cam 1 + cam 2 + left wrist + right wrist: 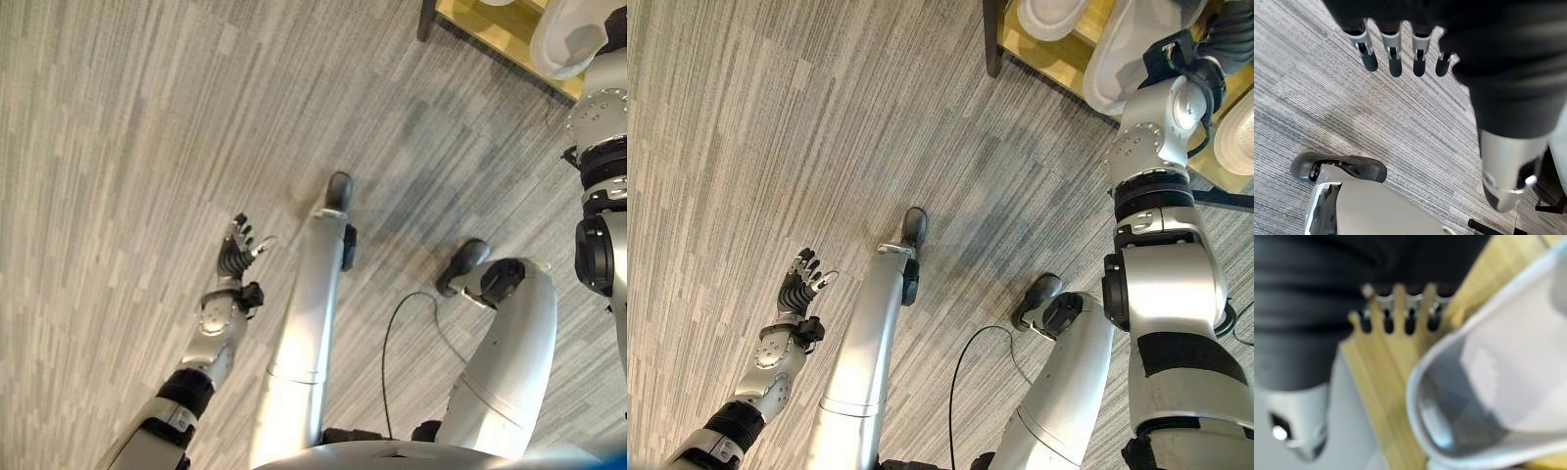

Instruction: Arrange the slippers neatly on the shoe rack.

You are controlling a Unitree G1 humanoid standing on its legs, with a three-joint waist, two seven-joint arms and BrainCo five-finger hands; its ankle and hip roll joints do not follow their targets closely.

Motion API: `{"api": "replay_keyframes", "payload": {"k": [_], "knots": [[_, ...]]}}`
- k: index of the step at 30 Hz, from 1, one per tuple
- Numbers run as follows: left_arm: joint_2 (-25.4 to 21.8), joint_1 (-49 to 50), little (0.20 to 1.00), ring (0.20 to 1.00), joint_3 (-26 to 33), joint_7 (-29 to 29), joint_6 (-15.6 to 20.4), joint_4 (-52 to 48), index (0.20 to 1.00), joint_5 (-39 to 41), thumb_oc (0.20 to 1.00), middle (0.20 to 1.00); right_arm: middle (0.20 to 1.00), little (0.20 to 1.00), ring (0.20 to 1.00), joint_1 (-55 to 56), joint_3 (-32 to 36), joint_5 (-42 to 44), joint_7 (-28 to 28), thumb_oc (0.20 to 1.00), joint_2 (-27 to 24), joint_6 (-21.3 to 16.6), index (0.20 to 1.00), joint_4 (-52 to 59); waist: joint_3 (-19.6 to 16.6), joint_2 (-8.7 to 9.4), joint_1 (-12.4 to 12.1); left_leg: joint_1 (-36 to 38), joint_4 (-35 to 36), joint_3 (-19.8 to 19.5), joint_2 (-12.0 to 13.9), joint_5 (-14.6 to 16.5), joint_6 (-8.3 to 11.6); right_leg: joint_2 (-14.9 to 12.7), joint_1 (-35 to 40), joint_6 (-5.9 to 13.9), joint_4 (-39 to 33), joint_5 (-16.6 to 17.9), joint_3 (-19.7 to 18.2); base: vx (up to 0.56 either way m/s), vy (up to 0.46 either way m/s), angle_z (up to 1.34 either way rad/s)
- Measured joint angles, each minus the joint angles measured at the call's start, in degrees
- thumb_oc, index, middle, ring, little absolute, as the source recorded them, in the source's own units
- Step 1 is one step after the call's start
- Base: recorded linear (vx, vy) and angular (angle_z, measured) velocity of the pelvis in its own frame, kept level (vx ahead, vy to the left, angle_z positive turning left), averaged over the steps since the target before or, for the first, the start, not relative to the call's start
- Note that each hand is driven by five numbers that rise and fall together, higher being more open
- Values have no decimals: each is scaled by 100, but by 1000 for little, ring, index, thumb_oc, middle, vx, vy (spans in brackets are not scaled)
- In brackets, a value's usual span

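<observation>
Closest to the lens, in the right wrist view, a white slipper [1498,372] lies on the pale wooden shelf of the shoe rack [1381,377], its open mouth turned up and its rim just beside the dark-tipped fingers [1388,323] of the right hand [1400,308]. Those fingers reach out straight in a row over the wood, curled round nothing, so the hand is open; whether they touch the slipper's rim I cannot tell.

Starting from the left of the room, the left hand [801,279] hangs low over the grey striped floor [725,127], fingers spread and loosely straight, holding nothing. Its own wrist view shows the same: fingertips [1395,66] extended in a line above the bare floor, thumb [1506,181] apart.

Further right, at the upper edge of the right eye view, the rack stands on a dark leg [992,39]. White slippers rest on its yellow-wood shelf: one [1048,18] near the leg, a second [1114,64] beside it next to the right forearm, and a third [1239,137] out at the right edge. The right hand reaches in among them at the top right corner
</observation>
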State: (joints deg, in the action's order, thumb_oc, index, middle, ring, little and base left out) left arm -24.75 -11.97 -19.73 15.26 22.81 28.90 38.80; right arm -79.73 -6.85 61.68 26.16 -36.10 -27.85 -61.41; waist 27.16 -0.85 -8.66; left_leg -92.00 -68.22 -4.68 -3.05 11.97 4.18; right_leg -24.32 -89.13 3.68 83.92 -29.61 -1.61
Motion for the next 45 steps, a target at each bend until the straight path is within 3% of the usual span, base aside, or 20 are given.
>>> {"api": "replay_keyframes", "payload": {"k": [9,28,39,45], "knots": [[147,0,1000,1000,-3,-113,-2,67,1000,58,1000,1000,1000,1000,1000,97,-293,3,-129,1000,21,29,1000,178,-10,-17,-17,-6,9,-50,-2,-26,27,-7,3,-24,12,8,51,0,0,0],[155,-8,1000,1000,-37,-117,9,177,1000,1,1000,1000,1000,1000,1000,-124,-105,117,-205,1000,-50,61,1000,-71,-118,-157,-43,3,504,-145,-147,-282,92,-159,2,-60,-193,55,241,3,3,4],[195,12,1000,1000,78,-117,26,146,1000,-5,1000,1000,1000,1000,1000,971,382,20,-258,1000,-111,-177,1000,1149,-119,-159,-15,-11,171,-168,-224,-233,72,-164,22,-80,69,-2,154,-3,1,0],[224,141,1000,1000,240,-118,24,-92,1000,-3,1000,1000,1000,1000,1000,1995,517,-552,-188,1000,-98,-199,1000,2125,-117,-163,53,-30,-84,-193,-264,-201,64,-168,33,-79,267,-13,90,-2,6,0]]}}
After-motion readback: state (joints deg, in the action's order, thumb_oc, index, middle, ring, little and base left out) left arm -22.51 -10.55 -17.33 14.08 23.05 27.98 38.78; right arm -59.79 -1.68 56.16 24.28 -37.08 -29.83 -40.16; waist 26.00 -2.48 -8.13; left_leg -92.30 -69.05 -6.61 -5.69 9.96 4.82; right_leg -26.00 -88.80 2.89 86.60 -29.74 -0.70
